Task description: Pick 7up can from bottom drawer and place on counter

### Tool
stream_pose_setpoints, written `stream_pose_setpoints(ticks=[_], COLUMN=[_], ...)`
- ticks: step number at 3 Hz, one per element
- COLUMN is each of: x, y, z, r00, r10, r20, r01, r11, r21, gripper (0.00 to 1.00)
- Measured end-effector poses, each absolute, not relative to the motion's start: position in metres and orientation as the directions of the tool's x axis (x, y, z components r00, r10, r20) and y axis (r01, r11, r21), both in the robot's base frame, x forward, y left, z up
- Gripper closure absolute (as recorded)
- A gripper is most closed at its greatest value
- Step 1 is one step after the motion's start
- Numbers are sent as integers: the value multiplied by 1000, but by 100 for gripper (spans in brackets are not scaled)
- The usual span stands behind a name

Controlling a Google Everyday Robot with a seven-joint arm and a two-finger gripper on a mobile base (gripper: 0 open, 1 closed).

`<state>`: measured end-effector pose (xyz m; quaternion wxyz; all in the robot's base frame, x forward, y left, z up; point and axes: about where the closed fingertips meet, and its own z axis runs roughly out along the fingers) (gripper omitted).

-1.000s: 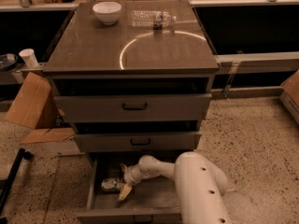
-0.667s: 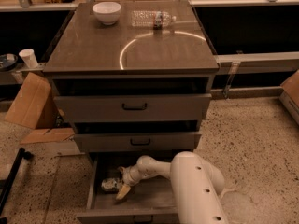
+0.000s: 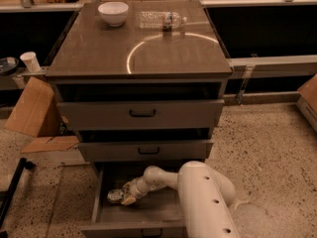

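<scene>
7up can point(image 3: 115, 196) lower left of centre, in the open bottom drawer point(image 3: 153, 210), gripper point(image 3: 128, 198) touching its right side, whether clamped on it cannot be told

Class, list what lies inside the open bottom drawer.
The 7up can lies at the left, with the hand beside it. The arm hides the right side of the bottom drawer.

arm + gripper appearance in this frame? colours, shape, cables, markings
Arm: glossy cream-white shell, a fat rounded link with a row of small dark holes, tapering through bulbous joints to a slim wrist. Gripper, inside the bottom drawer: cream, turning tan-yellow at its end. No cables or logos visible.
</scene>
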<state>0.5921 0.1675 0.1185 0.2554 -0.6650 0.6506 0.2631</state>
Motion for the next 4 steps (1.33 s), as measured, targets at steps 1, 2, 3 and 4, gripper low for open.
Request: stream_pose_setpoints(ticks=[1, 2, 3, 4], x=[581, 558, 534, 530], y=[157, 135, 116, 119], z=[137, 188, 231, 242], r00=[35, 100, 157, 156], r10=[-709, -651, -587, -592], r20=[-704, -753, -794, -791], r01=[-999, -995, -987, -987], r11=[-37, -76, -117, -124], r21=[-13, -67, -109, -102], gripper=[85, 100, 100, 100])
